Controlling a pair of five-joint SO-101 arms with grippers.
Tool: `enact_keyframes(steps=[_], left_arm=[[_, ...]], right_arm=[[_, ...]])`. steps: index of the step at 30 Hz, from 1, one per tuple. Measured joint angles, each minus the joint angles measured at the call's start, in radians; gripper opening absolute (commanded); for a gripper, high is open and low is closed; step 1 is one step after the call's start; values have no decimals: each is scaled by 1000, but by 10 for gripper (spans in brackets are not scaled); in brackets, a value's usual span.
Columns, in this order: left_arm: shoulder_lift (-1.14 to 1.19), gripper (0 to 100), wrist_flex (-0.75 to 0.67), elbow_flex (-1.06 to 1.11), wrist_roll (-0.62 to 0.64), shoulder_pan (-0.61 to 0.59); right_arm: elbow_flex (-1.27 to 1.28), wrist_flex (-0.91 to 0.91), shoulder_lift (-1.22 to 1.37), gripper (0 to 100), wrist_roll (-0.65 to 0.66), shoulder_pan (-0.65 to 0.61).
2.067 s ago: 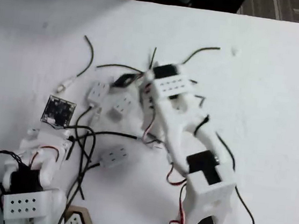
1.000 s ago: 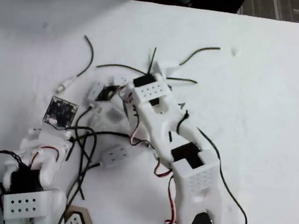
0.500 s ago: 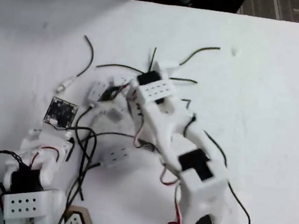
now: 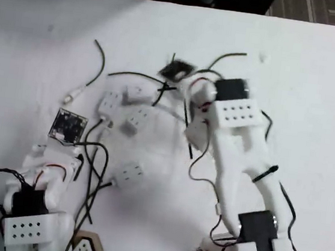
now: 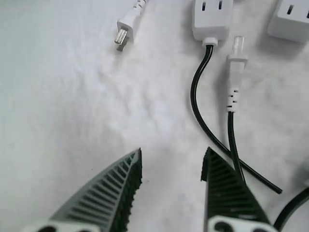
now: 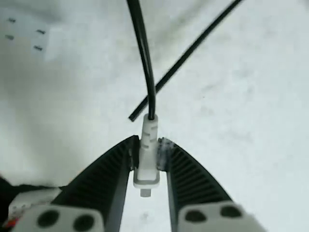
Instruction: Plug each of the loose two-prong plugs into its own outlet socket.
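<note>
The right hand [image 6: 148, 141] is closed on a white two-prong plug [image 6: 147, 166], whose black cord [image 6: 145, 63] trails away. It sits past the middle of the tabletop [image 4: 319, 70] toward the far edge, with bare surface open out to the right edge. The high view has that arm's wrist over the grip, and the socket blocks [image 4: 136, 119] lie to its left among crossing cords. Near the near-left corner the left hand [image 5: 171, 157] is spread wide and holds nothing, with a second plug [image 5: 235, 48] just beside a socket [image 5: 212, 17] and a third plug [image 5: 126, 26] lying apart.
</note>
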Motion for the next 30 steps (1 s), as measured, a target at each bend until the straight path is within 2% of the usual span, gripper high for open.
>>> enact_keyframes(steps=[3,8,12,18,26,30], left_arm=[[0,211,0,0,0,0],[0,211,0,0,0,0],[0,211,0,0,0,0],[0,211,0,0,0,0],[0,211,0,0,0,0],[0,211,0,0,0,0]], right_arm=[[80,-84,46,16,-63,32],[215,-279,181,16,-153,25],[230,-390,292,16,-201,-2],[222,-427,373,17,-212,-63],[222,-433,410,18,-212,-81],[187,-359,420,78,-213,-84]])
